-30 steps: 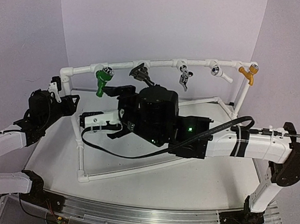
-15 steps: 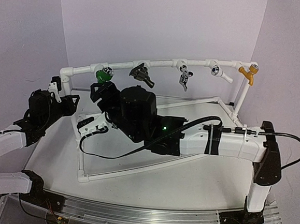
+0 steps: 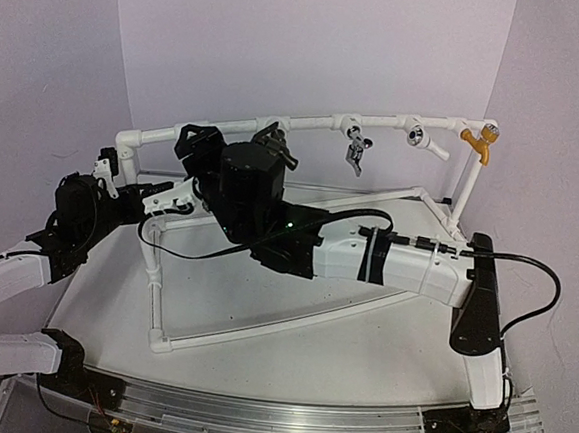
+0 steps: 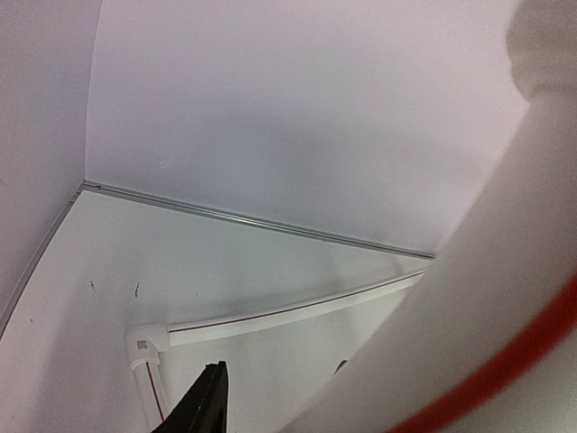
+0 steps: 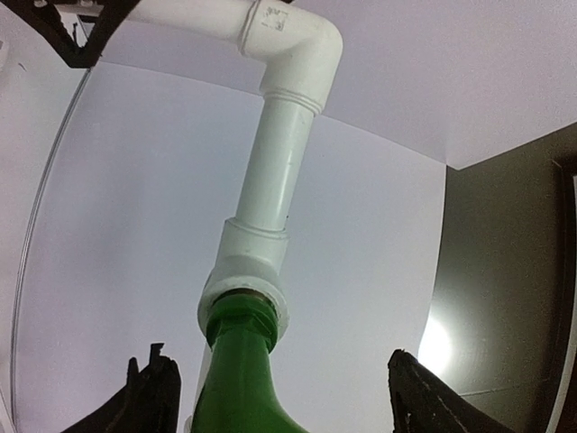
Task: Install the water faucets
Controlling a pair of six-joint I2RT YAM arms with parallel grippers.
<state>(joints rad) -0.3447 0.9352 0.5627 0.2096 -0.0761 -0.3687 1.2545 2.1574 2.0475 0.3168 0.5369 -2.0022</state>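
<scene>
Right arm [image 3: 406, 266] reaching across leftward, right tool [image 5: 277, 379] spread wide, left arm [image 3: 14, 280] folded, left tool [image 3: 120, 178] raised

The right arm of smooth white shells and bulky black joint housings [image 3: 416, 272] wears a narrow black band [image 3: 371, 258] round one white link; a small green light [image 3: 289, 224] glows on the dark casing beside its wrist; a thin black cable [image 3: 201, 255] loops out from that end; the right gripper [image 5: 279, 406] has matt black fingers [image 5: 153, 397] with jagged edges; the left arm [image 3: 3, 289] matches, white links between black joints, with a small white bracket [image 3: 106, 162] near its tip.
</scene>
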